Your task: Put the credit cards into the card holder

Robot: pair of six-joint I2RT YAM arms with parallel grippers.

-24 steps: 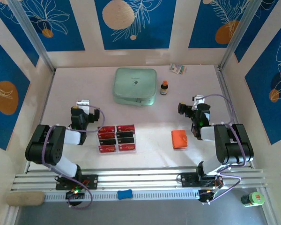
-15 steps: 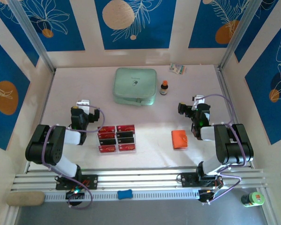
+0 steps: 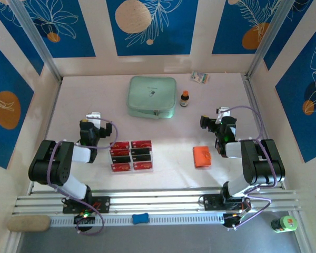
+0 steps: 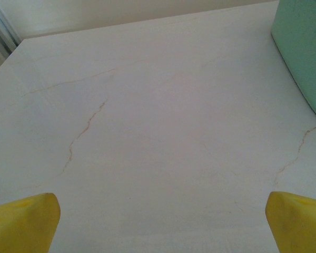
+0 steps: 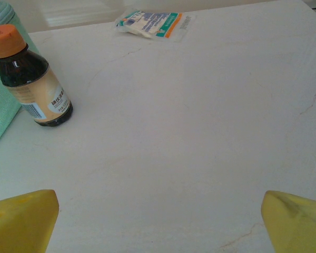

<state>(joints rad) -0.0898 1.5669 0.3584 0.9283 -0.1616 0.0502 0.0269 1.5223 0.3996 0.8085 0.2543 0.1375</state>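
Several red and black credit cards (image 3: pixel 131 155) lie flat in a tidy block on the pale table, left of centre. The orange card holder (image 3: pixel 201 156) lies folded to their right, apart from them. My left gripper (image 3: pixel 94 116) hovers just behind and left of the cards, and in the left wrist view it (image 4: pixel 160 224) is open over bare table, its yellow fingertips (image 4: pixel 23 221) far apart. My right gripper (image 3: pixel 215 116) stands behind and to the right of the card holder. In the right wrist view it (image 5: pixel 160 221) is open too, with nothing between its fingertips (image 5: pixel 295 221).
A mint-green zipped pouch (image 3: pixel 151 97) lies at the back centre, its edge (image 4: pixel 305 52) in the left wrist view. A small brown bottle (image 3: pixel 185 98) (image 5: pixel 31 79) stands beside it. A small printed packet (image 3: pixel 200 77) (image 5: pixel 152 22) lies near the back wall. Walls enclose three sides.
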